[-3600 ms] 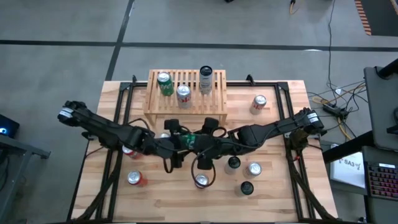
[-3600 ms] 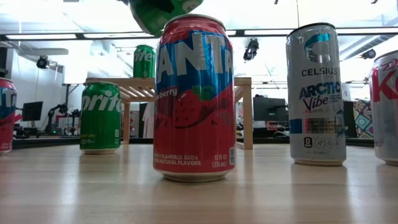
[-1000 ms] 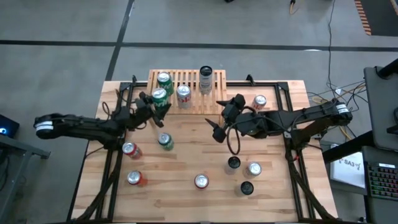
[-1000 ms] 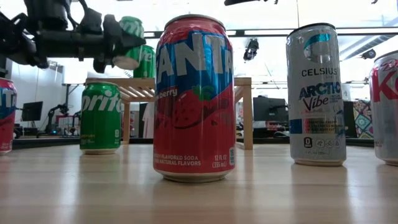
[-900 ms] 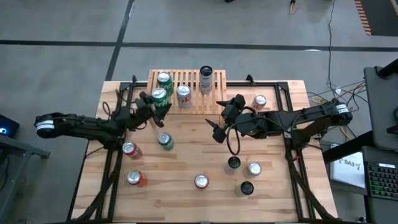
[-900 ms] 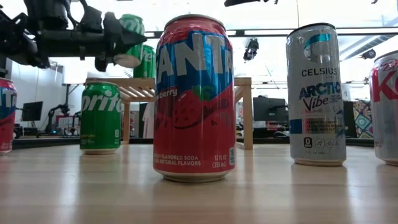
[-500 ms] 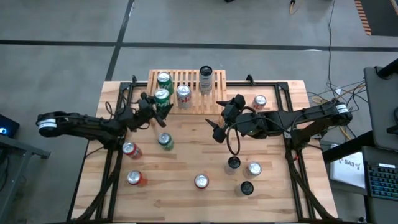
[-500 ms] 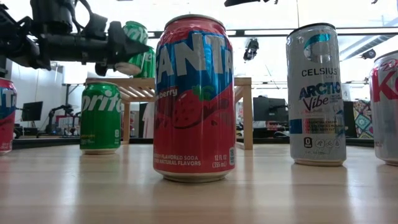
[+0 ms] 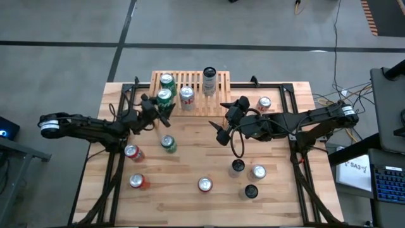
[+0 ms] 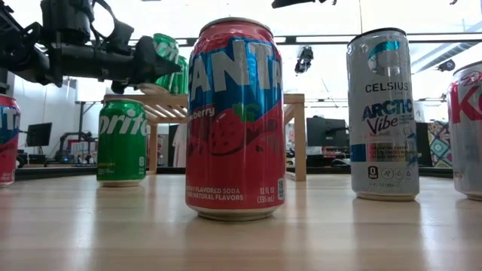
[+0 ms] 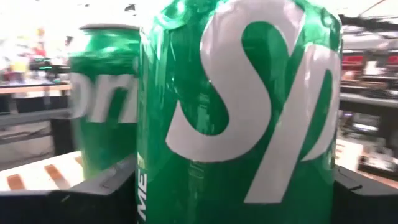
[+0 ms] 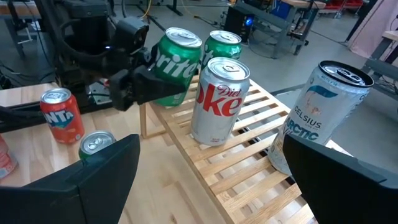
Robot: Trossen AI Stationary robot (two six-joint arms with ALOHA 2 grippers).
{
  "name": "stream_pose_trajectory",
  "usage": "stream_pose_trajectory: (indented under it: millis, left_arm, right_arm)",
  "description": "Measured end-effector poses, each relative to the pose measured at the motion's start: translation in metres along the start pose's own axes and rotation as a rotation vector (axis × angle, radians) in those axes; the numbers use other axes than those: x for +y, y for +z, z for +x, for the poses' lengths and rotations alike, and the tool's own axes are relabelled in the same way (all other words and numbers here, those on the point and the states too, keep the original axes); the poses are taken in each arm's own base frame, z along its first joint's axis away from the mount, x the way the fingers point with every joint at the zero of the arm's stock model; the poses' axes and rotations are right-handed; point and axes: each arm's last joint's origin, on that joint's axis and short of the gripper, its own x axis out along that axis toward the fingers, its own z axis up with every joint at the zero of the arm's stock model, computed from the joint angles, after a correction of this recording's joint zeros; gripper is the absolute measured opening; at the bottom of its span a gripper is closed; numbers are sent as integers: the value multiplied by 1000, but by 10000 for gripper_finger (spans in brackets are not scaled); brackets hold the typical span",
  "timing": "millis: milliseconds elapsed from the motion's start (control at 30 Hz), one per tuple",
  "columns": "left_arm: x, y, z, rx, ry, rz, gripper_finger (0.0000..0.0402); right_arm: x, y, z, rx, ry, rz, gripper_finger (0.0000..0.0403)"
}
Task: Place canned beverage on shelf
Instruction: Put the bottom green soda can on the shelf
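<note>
My left gripper [image 9: 158, 109] is shut on a green Sprite can [image 9: 164, 97] at the left near corner of the low slatted wood shelf [image 9: 218, 95]. The can also shows in the left wrist view [image 11: 236, 112], the right wrist view [image 12: 177, 62] and the low view [image 10: 167, 60]. On the shelf stand a second Sprite can [image 9: 166, 80], a Diet Coke can [image 9: 186, 95] and a Celsius can [image 9: 209, 79]. My right gripper [image 9: 220, 132] is open and empty, near the shelf's front right. My left gripper pinches the Sprite can's side wall [image 11: 149, 180] between its two fingers [image 11: 93, 193], one on each side. The fingers come level from the table's left [image 12: 140, 84]. The can is set down on the shelf's left near corner.
Loose cans stand on the plank table: a Sprite can [image 9: 168, 144], a Fanta can [image 9: 132, 152], red cans [image 9: 138, 182] [image 9: 204, 184], a dark can [image 9: 237, 166], a silver can [image 9: 258, 171], a black can [image 9: 251, 190], a Coke can [image 9: 264, 104].
My left gripper has gone toward the shelf and the table's left edge, and has shut on the Sprite can, which is now set down on the shelf. My right arm has gone up and toward the shelf's front right.
</note>
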Motion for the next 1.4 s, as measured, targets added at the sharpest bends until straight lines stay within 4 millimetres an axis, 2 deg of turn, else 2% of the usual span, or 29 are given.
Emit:
stream_pose_trajectory:
  millis: [233, 767, 1400]
  left_arm:
    - [0, 0, 0, 1, 5, 1, 288]
    - [-1, -9, 2, 53, 4, 27, 297]
    - [0, -8, 2, 47, 37, -9, 300]
  right_arm:
    - [0, -1, 0, 4, -1, 7, 384]
    - [0, -1, 0, 5, 2, 7, 384]
    - [1, -5, 1, 14, 7, 9, 384]
